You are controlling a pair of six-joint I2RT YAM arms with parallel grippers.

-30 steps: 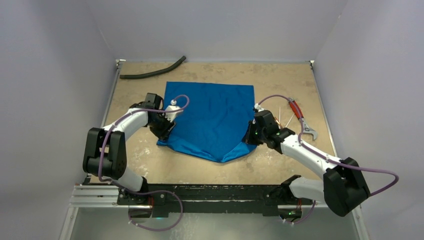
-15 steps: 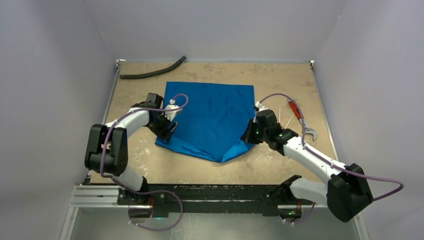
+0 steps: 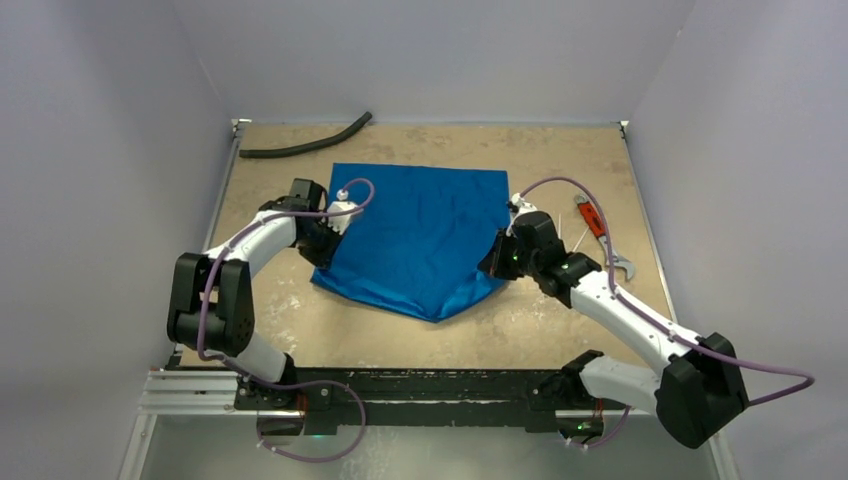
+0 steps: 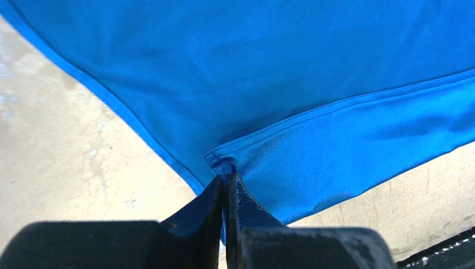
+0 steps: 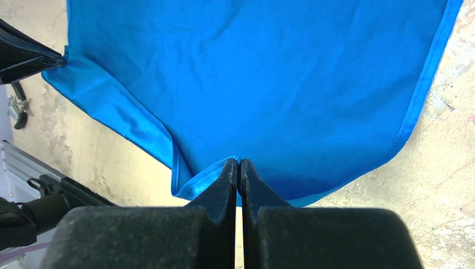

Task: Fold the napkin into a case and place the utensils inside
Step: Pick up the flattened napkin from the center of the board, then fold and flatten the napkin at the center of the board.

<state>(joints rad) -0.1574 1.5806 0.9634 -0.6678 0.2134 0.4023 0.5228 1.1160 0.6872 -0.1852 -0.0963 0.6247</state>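
The napkin (image 3: 420, 235) is spread on the table (image 3: 300, 330) between the two arms. Its far edge lies straight across the table, and its near part is drawn into a point toward the arm bases. The left gripper (image 4: 225, 178) is seen closed on a hemmed corner at the cloth's left side, with a second layer of cloth showing beneath the pinched one. The right gripper (image 5: 240, 167) is closed on the hem at the cloth's right side, where a folded-under strip is also seen. The cloth is thus held at two opposite points, and the line joining them runs left to right, roughly parallel to the far edge. From above, the right pinch is seen to be set slightly nearer the bases than the left one. From each gripper the bulk of the napkin lies inward, toward the table's middle; neither arm can be called nearer, since both are touching it. The coming move is judged to be a fold carried by both arms together. The two pinched points would need to be moved evenly, or the crease may be skewed.
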